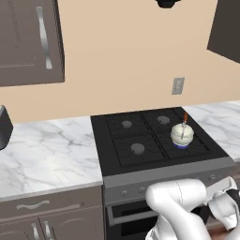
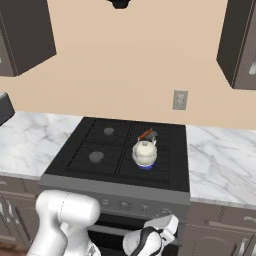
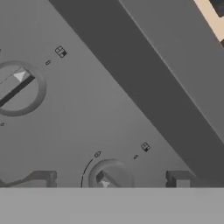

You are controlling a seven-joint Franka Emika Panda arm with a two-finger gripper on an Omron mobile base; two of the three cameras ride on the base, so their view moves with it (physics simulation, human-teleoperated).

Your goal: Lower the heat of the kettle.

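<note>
gripper (image 3: 109, 178) spread wide, holding nothing, fingertips (image 3: 43, 178) either side of a round stove knob (image 3: 109, 177) on the grey control panel (image 3: 87, 118); a second knob (image 3: 16, 89) sits further along the panel. beyond, on the black stove (image 1: 140, 136), the kettle (image 1: 182, 134) stands upright on the front right burner, bluish ring at its base, marble counter (image 1: 47, 150) alongside

The white arm (image 1: 180, 206) rises from the base, folds at a bulky elbow and bends down and forward, its wrist low in front. In the hand view the gripper (image 3: 109, 179) has its two finger tips (image 3: 43, 178) standing wide apart, open, with nothing held between them.
</note>
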